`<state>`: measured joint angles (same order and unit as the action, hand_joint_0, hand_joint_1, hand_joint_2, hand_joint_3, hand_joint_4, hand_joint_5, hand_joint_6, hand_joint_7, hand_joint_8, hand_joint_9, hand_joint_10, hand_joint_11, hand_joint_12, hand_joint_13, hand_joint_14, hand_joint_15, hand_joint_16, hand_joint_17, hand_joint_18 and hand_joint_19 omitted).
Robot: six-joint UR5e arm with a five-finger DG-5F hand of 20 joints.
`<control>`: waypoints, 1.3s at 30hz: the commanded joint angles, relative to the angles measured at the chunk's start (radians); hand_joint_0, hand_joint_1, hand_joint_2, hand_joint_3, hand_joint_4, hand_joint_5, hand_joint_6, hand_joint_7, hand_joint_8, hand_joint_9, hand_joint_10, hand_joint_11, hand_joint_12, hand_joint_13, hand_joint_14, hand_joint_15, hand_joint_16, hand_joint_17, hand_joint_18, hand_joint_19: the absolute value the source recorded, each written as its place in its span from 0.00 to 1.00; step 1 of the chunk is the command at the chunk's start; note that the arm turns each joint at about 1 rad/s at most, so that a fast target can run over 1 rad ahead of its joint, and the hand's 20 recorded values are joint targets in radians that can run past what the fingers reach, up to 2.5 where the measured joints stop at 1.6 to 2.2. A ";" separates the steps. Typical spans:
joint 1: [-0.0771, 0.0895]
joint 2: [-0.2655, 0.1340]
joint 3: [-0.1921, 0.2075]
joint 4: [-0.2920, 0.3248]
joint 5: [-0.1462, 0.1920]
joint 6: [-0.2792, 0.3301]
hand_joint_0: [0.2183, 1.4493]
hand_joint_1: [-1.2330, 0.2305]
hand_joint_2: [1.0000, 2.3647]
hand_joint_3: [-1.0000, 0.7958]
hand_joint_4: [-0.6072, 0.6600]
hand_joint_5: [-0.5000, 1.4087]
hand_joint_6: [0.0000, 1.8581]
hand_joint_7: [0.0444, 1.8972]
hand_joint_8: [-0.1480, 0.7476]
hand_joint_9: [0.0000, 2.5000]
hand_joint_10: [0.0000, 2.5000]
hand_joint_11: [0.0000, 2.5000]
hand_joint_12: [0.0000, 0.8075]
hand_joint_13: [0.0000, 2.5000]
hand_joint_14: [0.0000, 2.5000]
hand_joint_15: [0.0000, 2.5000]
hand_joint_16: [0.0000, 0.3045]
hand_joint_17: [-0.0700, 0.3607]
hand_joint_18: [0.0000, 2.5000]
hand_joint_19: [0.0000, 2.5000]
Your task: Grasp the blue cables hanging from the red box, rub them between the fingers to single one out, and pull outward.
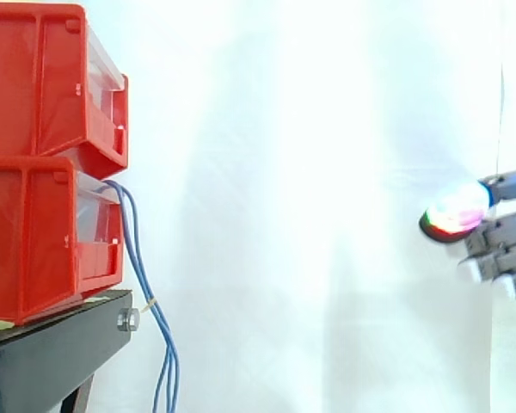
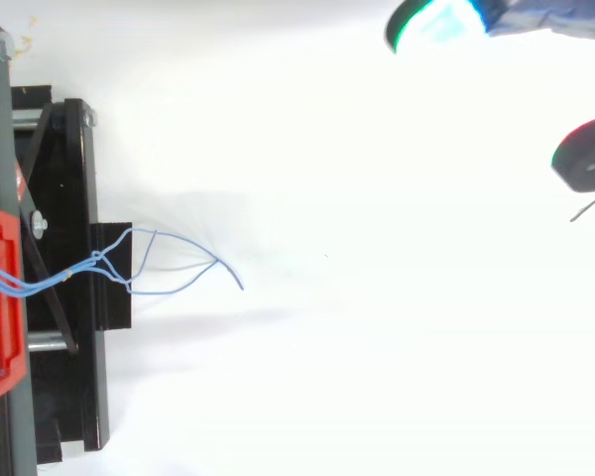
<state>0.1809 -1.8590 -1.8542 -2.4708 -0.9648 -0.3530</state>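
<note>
White curtain (image 1: 310, 172) behind everything. A black stand (image 1: 43, 361) carries two red bins (image 1: 34, 241), one stacked on the other. Blue cables (image 1: 134, 245) come out of the lower bin's front and hang past the stand's edge; a few strands, exact count unclear. The hand (image 1: 503, 234) is well apart from the bins, level with the lower one, fingers spread and fairly straight, holding nothing.

Cables (image 1: 134, 249) hang off lower bin (image 1: 43, 245), hand (image 1: 501, 234) well rt.
</note>
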 commanded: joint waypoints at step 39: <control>-0.057 -0.385 0.328 0.050 -0.166 0.123 0.23 0.47 0.00 0.28 0.61 0.13 0.27 0.34 0.42 0.15 0.00 0.02 0.41 0.13 0.00 0.10 0.15 0.40 0.12 0.15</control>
<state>0.1207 -2.2112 -1.5699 -2.3962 -1.1127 -0.2393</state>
